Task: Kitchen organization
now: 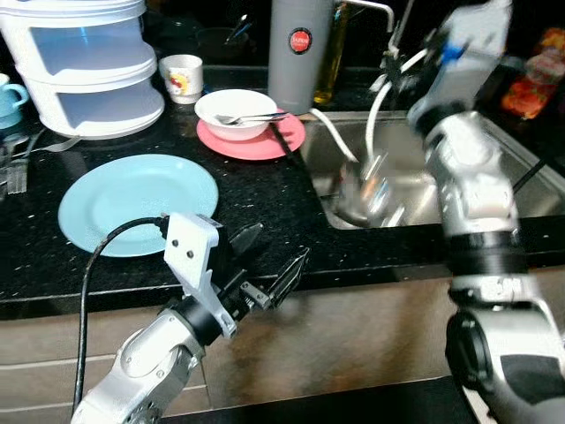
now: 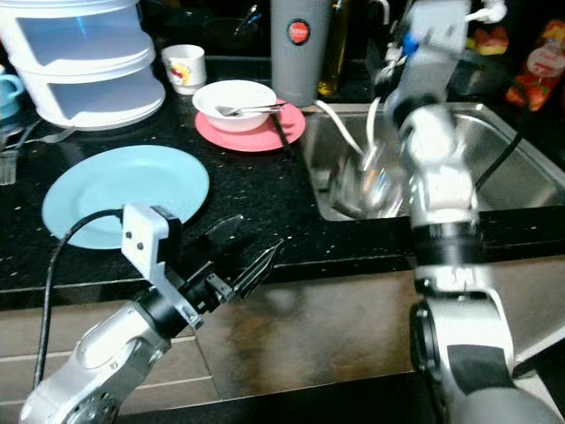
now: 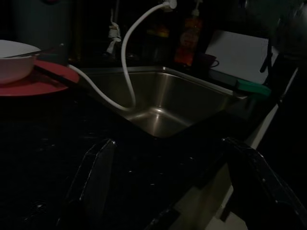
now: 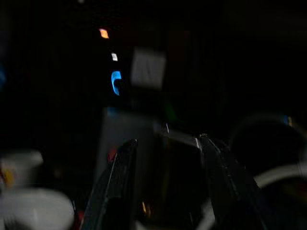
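My left gripper point(image 1: 279, 249) hovers low in front of the black counter's point(image 1: 265, 203) edge, open, with nothing between its fingers. Behind it on the counter lies a light blue plate point(image 1: 132, 199). Farther back a white bowl point(image 1: 234, 110) holding a spoon point(image 1: 254, 117) rests on a pink plate point(image 1: 265, 143). My right arm is raised over the steel sink point(image 1: 503, 168), blurred. In the dark right wrist view my right gripper point(image 4: 165, 141) points toward the grey canister point(image 1: 300, 53), fingers apart.
A white tiered container point(image 1: 84, 71), a white mug point(image 1: 183, 78) and a teal cup point(image 1: 9, 97) stand at the back left. A white hose point(image 1: 340, 137) runs into the sink beside a blurred shiny item point(image 1: 366, 190). A green sponge point(image 3: 252, 87) lies by the sink.
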Tool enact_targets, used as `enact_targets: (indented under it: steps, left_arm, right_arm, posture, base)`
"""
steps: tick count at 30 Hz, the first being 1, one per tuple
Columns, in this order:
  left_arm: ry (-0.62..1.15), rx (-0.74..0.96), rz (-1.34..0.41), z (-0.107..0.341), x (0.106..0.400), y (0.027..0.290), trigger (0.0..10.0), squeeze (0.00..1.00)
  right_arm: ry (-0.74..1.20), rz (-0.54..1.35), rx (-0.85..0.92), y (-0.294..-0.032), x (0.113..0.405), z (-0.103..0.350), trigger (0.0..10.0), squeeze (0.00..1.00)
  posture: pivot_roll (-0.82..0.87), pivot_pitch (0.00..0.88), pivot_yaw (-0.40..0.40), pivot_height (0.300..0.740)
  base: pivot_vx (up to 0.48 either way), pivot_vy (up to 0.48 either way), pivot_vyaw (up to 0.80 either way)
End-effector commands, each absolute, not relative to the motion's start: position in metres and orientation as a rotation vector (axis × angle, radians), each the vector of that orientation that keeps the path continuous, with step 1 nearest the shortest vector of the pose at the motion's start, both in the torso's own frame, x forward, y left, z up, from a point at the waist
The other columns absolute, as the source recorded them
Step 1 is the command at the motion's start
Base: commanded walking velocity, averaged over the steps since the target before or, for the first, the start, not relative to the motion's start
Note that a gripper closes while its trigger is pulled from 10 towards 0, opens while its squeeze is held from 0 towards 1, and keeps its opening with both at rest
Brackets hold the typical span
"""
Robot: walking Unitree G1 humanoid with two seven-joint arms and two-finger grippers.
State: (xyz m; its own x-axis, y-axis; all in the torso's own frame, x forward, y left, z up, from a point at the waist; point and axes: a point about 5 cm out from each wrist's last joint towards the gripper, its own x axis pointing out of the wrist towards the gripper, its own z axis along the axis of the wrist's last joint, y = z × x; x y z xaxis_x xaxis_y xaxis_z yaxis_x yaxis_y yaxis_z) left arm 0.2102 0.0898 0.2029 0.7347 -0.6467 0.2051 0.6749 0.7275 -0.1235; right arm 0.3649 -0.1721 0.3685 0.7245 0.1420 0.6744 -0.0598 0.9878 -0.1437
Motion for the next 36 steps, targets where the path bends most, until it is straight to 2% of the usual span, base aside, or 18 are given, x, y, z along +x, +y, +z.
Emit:
enact_targets:
  steps: [1,4,6,7,8,10,11,13,16,21,25,28,29,30,32,33,34,36]
  left_arm:
    - [-0.139,-0.199,-0.738,0.202,0.209,0.088,10.0,0.00]
    - [-0.140,-0.200,-0.737,0.202,0.209,0.088,10.0,0.00]
    - [-0.140,-0.201,-0.737,0.202,0.209,0.088,10.0,0.00]
    - [-0.139,-0.202,-0.737,0.202,0.209,0.088,10.0,0.00]
    - [-0.139,-0.202,-0.737,0.202,0.209,0.088,10.0,0.00]
    - [-0.136,-0.203,-0.742,0.201,0.209,0.087,10.0,0.00]
    - [-0.136,-0.203,-0.742,0.201,0.209,0.087,10.0,0.00]
    - [-0.138,-0.204,-0.747,0.202,0.209,0.086,10.0,0.00]
    - [-0.140,-0.205,-0.747,0.202,0.210,0.086,10.0,0.00]
    - [-0.142,-0.207,-0.745,0.202,0.210,0.086,10.0,0.00]
    - [-0.141,-0.204,-0.741,0.202,0.210,0.087,10.0,0.00]
    - [-0.141,-0.202,-0.739,0.202,0.209,0.088,10.0,0.00]
    - [-0.138,-0.196,-0.731,0.201,0.209,0.089,10.0,0.00]
    - [-0.134,-0.174,-0.693,0.200,0.211,0.093,10.0,0.00]
    - [-0.130,-0.147,-0.627,0.198,0.215,0.099,10.0,0.00]
    - [-0.132,-0.134,-0.565,0.197,0.219,0.106,10.0,0.00]
    - [-0.135,-0.124,-0.506,0.197,0.222,0.113,10.0,0.00]
    - [-0.143,-0.111,-0.427,0.197,0.224,0.125,10.0,0.00]
  right_arm:
    - [-0.776,0.089,-0.080,-0.178,0.363,0.371,10.0,0.00]
    - [-0.804,0.100,-0.027,-0.180,0.361,0.377,10.0,0.00]
    - [-0.819,0.164,0.031,-0.176,0.357,0.380,10.0,0.00]
    - [-0.824,0.271,0.084,-0.167,0.354,0.382,10.0,0.00]
    - [-0.824,0.271,0.084,-0.167,0.354,0.382,10.0,0.00]
    - [-0.814,0.527,0.118,-0.142,0.345,0.377,10.0,0.00]
    - [-0.814,0.527,0.118,-0.142,0.345,0.377,10.0,0.00]
    - [-0.743,0.800,0.030,-0.111,0.332,0.357,10.0,0.00]
    - [-0.648,0.990,-0.068,-0.088,0.321,0.332,10.0,0.00]
    - [-0.567,1.096,-0.181,-0.077,0.316,0.313,10.0,0.00]
    - [-0.513,1.112,-0.322,-0.068,0.317,0.300,10.0,0.00]
    - [-0.505,1.110,-0.351,-0.062,0.317,0.297,10.0,0.00]
    - [-0.507,1.096,-0.348,-0.057,0.317,0.296,10.0,0.04]
    - [-0.508,1.081,-0.335,-0.053,0.318,0.296,10.0,0.15]
    - [-0.507,1.074,-0.321,-0.050,0.318,0.295,10.0,0.15]
    - [-0.508,1.073,-0.315,-0.048,0.318,0.294,10.0,0.04]
    - [-0.509,1.074,-0.309,-0.047,0.317,0.294,10.0,0.00]
    - [-0.503,1.056,-0.311,-0.046,0.318,0.293,10.0,0.00]
  posture:
    - [0.15,0.000,-0.040,0.740]
    - [0.15,0.000,-0.039,0.740]
    - [0.15,0.000,-0.039,0.740]
    - [0.14,0.000,-0.035,0.740]
    - [0.14,0.000,-0.035,0.740]
    - [0.14,0.000,-0.032,0.740]
    - [0.14,0.000,-0.032,0.740]
    - [0.14,0.000,-0.032,0.740]
    - [0.14,0.000,-0.034,0.740]
    - [0.14,0.000,-0.034,0.740]
    - [0.14,0.000,-0.032,0.740]
    - [0.14,0.000,-0.033,0.740]
    - [0.14,0.000,-0.033,0.740]
    - [0.15,0.000,-0.037,0.740]
    - [0.15,0.000,-0.037,0.740]
    - [0.15,0.000,-0.037,0.740]
    - [0.15,0.000,-0.037,0.740]
    - [0.15,0.000,-0.037,0.740]
  base:
    - [0.000,0.000,0.00]
    - [0.000,0.000,0.00]
    - [0.000,0.000,0.00]
    - [0.000,0.000,0.00]
    - [0.000,0.000,0.00]
    - [0.000,0.000,0.00]
    - [0.000,0.000,0.00]
    - [0.000,0.000,0.00]
    - [0.000,0.000,0.00]
    - [0.000,0.000,0.00]
    - [0.000,0.000,0.00]
    - [0.000,0.000,0.00]
    - [0.000,0.000,0.00]
    - [0.000,0.000,0.00]
    - [0.000,0.000,0.00]
    - [0.000,0.000,0.00]
    - [0.000,0.000,0.00]
    - [0.000,0.000,0.00]
